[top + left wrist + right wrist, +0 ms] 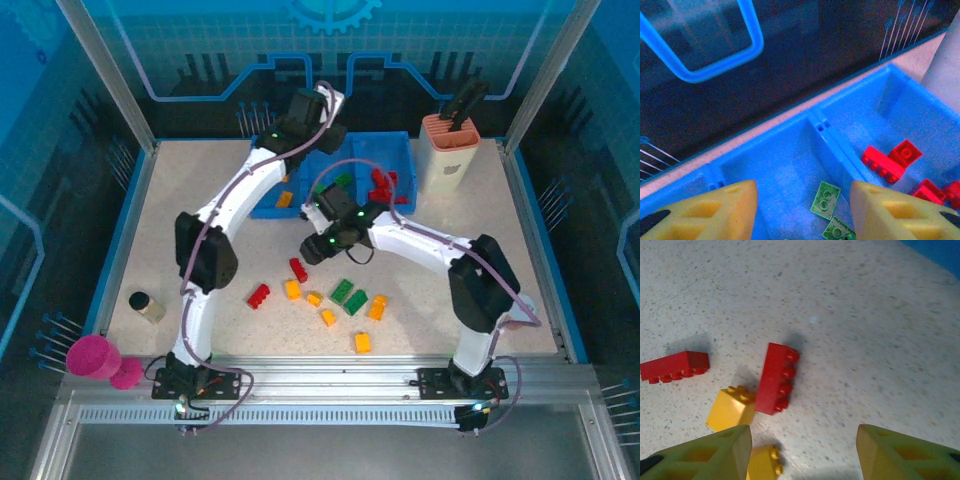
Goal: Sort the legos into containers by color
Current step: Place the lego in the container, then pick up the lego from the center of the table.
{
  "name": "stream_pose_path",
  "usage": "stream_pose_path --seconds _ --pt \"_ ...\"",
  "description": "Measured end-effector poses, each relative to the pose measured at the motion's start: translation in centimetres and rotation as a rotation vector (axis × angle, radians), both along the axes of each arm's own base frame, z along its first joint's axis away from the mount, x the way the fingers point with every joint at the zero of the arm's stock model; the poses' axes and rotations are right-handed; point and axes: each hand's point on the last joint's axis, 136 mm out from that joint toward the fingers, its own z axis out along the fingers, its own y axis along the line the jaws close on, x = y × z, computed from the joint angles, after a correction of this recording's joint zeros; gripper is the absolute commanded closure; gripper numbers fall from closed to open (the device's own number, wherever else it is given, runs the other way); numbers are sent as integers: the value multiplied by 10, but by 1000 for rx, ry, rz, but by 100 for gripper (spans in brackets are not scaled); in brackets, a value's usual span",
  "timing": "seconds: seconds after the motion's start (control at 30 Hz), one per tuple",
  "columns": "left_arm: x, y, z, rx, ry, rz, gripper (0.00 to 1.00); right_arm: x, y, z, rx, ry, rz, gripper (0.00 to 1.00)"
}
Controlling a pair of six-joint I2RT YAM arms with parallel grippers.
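Legos [328, 318] loose on the table; right gripper above a red brick

Right gripper [804, 440]: yellow fingers spread wide, nothing between them, hanging above the speckled beige table [880, 330].
- A long red studded plastic brick [775, 380] lies just ahead of the gap, toward the left finger, and is not touched.
- A small orange-yellow studded brick [730, 407] sits right against the red brick's lower left side.
- A second orange-yellow brick [762, 462] lies beside the left fingertip. Cannot tell whether they touch.
- A second long red brick [674, 366] lies apart, further left.

Top view: two green bricks [342, 291] lie side by side just right of this cluster. More orange-yellow ones lie around them and nearer the arm bases.

Left gripper [802, 192]: also spread wide and empty. It hangs over the middle compartment of the wide, low blue plastic tray [827, 135] at the far side of the table.

Tray contents:
- Left compartment: one orange-yellow piece [284, 199] near its front wall. The rest is hidden by the arm.
- Middle compartment: flat green pieces [825, 200], two visible from the wrist.
- Right compartment: red tray bricks [885, 162], at least four, clustered toward the near side.
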Motion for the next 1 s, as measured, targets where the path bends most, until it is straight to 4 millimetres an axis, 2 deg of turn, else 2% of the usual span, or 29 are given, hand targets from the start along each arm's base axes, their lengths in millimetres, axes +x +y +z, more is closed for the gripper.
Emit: stream_pose_path --seconds 0.17,0.3,0.4,0.6,0.7,0.8,0.93,1.0 --pt "-24 45 23 -33 -7 59 37 1 34 -12 -10 21 39 37" --pt "-39 84 39 -72 -11 114 35 9 51 -25 -26 52 32 35" --pt "-53 102 48 -85 -31 140 33 9 51 -45 -59 88 24 35" --pt "-105 115 49 -118 -51 133 29 2 38 -86 -158 151 9 38" --pt "-125 122 52 -142 -81 137 27 3 31 -94 -196 145 -3 48" --pt "-136 127 57 -170 -112 145 26 6 28 -96 -215 131 -16 59" --pt "-136 136 64 -187 -146 163 25 11 25 -98 -245 121 -33 73" --pt "-133 143 65 -191 -148 180 25 11 24 -97 -255 130 -36 76"
